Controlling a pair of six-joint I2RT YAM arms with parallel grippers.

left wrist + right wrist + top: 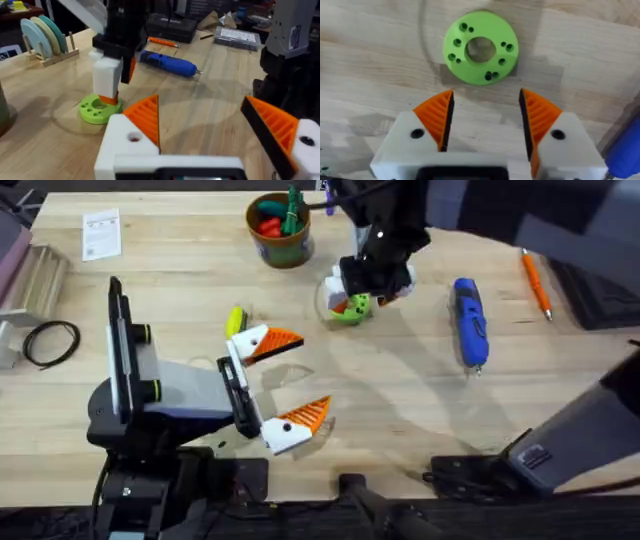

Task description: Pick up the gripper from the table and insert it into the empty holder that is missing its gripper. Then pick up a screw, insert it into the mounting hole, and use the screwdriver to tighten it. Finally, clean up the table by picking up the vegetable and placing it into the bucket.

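Two task things lie apart from my tools: the screwdriver (469, 321) flat on the table (400, 400), right of the green disc (480, 47), and the vegetable (235, 320) just beside my left gripper (300, 375), with the bucket (280, 232) farther back. I judge the screw pick is risky: the disc holes are small, I cannot tell if screws sit in them, and a descent off centre could push the disc away. My right gripper (485, 120) hangs over the disc, moderately open and holding nothing. My left gripper is wide open, also holding nothing
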